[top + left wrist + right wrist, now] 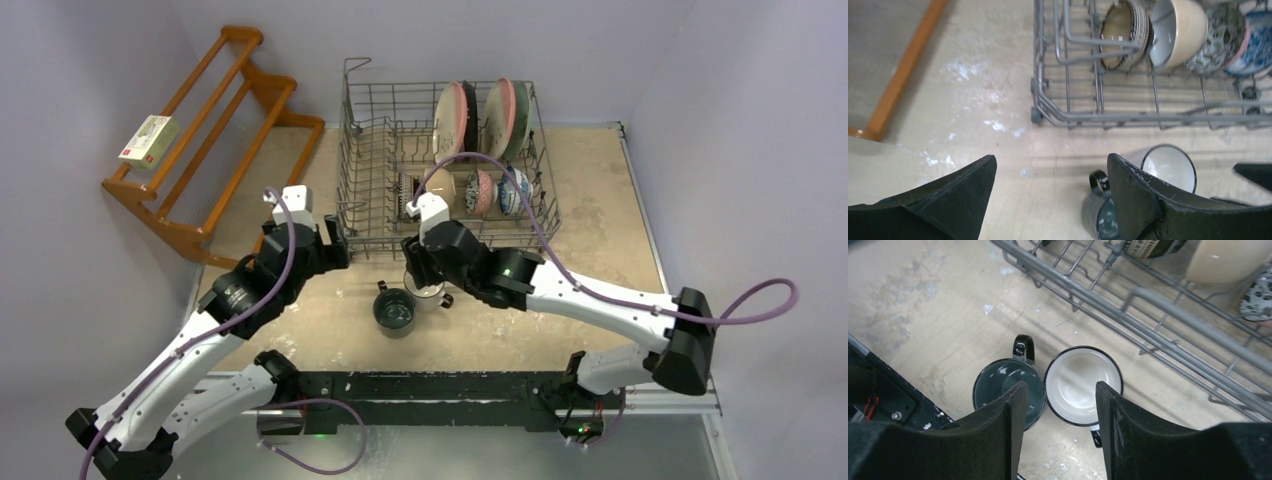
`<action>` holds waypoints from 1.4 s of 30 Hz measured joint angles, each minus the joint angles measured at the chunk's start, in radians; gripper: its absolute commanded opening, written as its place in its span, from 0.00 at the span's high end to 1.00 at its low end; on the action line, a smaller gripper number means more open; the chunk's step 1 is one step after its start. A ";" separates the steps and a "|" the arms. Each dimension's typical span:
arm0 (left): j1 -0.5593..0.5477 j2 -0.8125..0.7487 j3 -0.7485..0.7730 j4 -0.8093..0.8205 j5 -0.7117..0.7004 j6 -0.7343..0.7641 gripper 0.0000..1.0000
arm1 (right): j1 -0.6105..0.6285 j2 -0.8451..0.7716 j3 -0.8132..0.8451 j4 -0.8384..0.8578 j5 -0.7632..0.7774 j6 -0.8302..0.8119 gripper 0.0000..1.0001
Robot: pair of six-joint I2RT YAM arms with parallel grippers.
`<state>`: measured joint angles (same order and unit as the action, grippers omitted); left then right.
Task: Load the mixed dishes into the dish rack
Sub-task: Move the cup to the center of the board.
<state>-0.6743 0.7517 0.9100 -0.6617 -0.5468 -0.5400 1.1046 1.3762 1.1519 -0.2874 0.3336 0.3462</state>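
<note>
The grey wire dish rack [375,215] stands at the back with four large plates [455,118] upright and a row of small bowls [490,190] on edge. In front of it stand a dark teal mug [396,310] and a white mug [430,293], side by side and upright. My right gripper [425,272] hovers open over them. In the right wrist view its fingers straddle the white mug [1083,382] from above, with the teal mug [995,382] under the left finger; nothing is held in that gripper [1060,395]. My left gripper [1050,167] is open over bare table, left of the teal mug [1100,215].
A brown wooden slatted shelf [215,140] holding a small box [150,140] leans at the back left. The rack's front rail [1148,118] lies just beyond both mugs. Walls close in on the left, right and back.
</note>
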 measured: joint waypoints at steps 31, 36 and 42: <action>0.000 0.308 -0.154 -0.079 0.624 -0.202 0.38 | -0.013 -0.209 -0.215 0.034 0.233 0.122 0.44; -0.003 0.372 -0.188 -0.048 0.641 -0.210 0.49 | -0.013 -0.253 -0.236 0.037 0.233 0.134 0.44; -0.015 0.425 -0.189 -0.020 0.639 -0.210 0.63 | -0.013 -0.271 -0.274 0.042 0.233 0.142 0.44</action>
<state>-0.6891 1.1767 0.7208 -0.6815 0.0925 -0.7502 1.0920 1.1053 0.8776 -0.2459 0.5667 0.4885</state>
